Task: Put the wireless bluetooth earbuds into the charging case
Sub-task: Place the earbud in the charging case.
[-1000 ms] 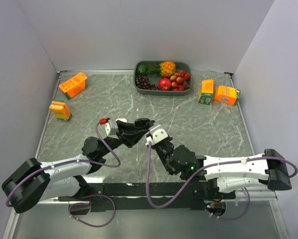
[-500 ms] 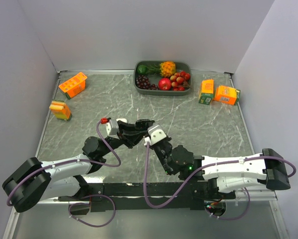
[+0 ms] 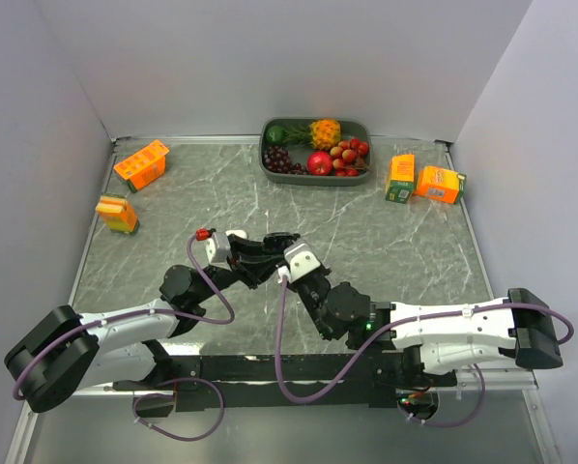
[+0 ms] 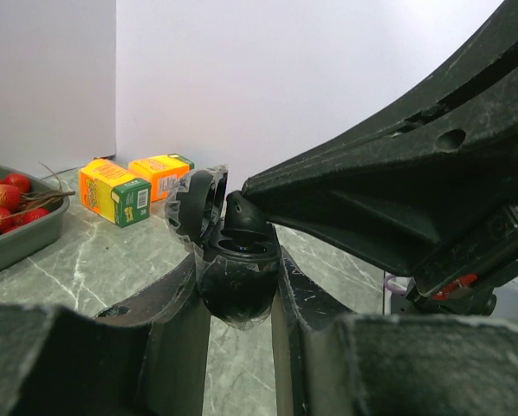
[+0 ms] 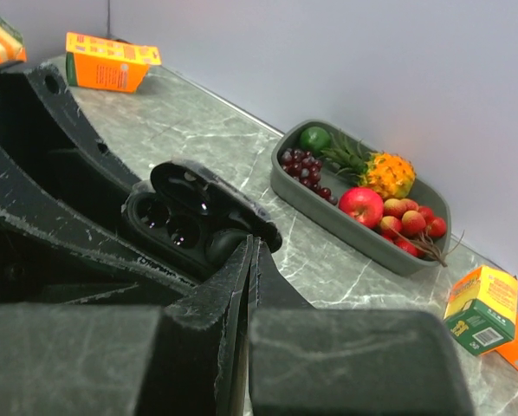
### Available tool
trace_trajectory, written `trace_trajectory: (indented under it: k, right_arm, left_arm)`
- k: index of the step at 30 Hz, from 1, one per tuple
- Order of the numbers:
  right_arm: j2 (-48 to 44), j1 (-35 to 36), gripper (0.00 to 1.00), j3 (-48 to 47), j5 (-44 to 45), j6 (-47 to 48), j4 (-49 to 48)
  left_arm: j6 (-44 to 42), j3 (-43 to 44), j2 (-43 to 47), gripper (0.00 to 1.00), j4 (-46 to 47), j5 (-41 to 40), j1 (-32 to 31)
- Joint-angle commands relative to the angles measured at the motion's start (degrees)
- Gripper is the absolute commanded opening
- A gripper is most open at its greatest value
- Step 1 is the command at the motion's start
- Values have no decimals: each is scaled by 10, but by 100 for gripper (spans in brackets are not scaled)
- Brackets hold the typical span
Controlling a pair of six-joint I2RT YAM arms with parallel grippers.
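The black charging case (image 4: 238, 290) is pinched between my left gripper's fingers (image 4: 177, 325), lid (image 4: 192, 208) swung open, above the table's middle (image 3: 268, 244). A black earbud (image 4: 242, 223) sits in one well of the case, and the other wells (image 5: 166, 221) look empty. My right gripper (image 5: 255, 247) is shut, fingers flat together, its tip resting against that earbud (image 5: 223, 249) from the right. In the top view the left gripper (image 3: 260, 253) and the right gripper (image 3: 281, 253) meet at the case. No other earbuds show.
A grey tray (image 3: 364, 172) of fruit stands at the back middle. Orange cartons lie at the back left (image 3: 140, 164), left (image 3: 117, 214) and back right (image 3: 401, 178) (image 3: 440, 184). Grey walls close in the table on three sides.
My right arm has crept a little to the left, toward the case. The left arm and the case have stayed where they were.
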State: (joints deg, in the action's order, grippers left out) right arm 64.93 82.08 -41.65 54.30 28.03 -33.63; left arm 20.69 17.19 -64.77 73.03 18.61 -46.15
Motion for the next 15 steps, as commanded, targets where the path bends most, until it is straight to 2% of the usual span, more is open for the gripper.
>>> trace_trajectory:
  k: [1, 15]
  right_arm:
    - [-2, -2, 0, -20, -10, -25, 22]
    - [-33, -2, 0, -34, -50, -78, 137]
  left_arm:
    - [3, 28, 11, 1, 33, 5, 2]
    - [-14, 37, 7, 1, 28, -5, 2]
